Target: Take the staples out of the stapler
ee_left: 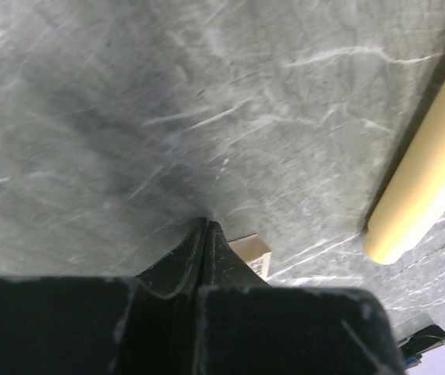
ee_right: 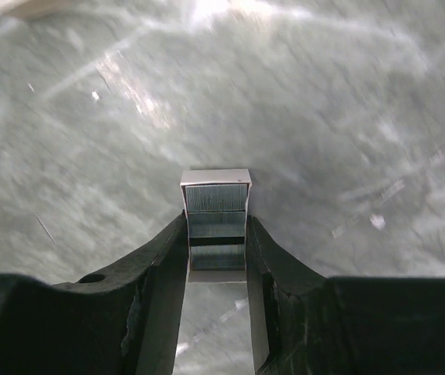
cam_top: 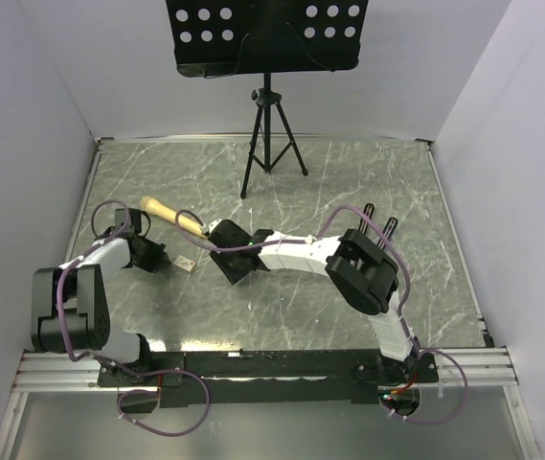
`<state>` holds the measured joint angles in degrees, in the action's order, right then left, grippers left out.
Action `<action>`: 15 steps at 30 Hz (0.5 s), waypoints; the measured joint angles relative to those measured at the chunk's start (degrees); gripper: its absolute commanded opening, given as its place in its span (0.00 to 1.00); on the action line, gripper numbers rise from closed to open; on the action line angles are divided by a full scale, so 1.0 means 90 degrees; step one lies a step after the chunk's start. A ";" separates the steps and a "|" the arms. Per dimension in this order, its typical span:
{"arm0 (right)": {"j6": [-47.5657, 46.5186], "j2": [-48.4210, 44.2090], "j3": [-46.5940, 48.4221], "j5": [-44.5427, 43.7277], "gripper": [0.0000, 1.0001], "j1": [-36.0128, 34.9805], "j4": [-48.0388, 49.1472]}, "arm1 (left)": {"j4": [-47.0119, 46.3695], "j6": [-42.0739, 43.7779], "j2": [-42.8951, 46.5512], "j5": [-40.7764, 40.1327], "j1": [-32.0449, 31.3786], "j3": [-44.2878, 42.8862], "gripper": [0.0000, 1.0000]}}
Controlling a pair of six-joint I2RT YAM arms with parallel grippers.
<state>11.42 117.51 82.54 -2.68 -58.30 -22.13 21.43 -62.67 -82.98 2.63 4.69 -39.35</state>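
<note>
1. top: left gripper [cam_top: 155, 257] just left of the tan block [cam_top: 185, 263], right gripper [cam_top: 229, 251] just right of it. can't make out the stapler.
2. left wrist: jaws pressed shut, empty, tips beside the block.
3. right wrist: jaws nipped narrow onto the staples [ee_right: 216, 205]. extraction looks done. next: set the strip down clear of the block and let go.
</note>
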 measured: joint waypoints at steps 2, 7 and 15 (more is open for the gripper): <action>-0.0024 0.0104 0.0141 0.0017 0.36 -0.0007 -0.0024 | -0.0019 0.0002 -0.0078 0.0029 0.0000 -0.0068 0.01; -0.0061 0.0114 0.0155 0.0010 0.35 -0.0051 -0.0019 | -0.0061 0.0005 -0.0160 0.0063 -0.0015 -0.0134 0.01; -0.0066 -0.0032 -0.0180 -0.0087 0.35 -0.0078 0.0340 | -0.0306 -0.0024 -0.0265 0.0146 -0.0321 -0.0134 0.01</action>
<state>10.83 117.23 80.93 -3.46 -59.00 -19.07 18.68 -62.89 -85.36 3.95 1.80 -40.56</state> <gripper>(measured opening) 0.390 0.016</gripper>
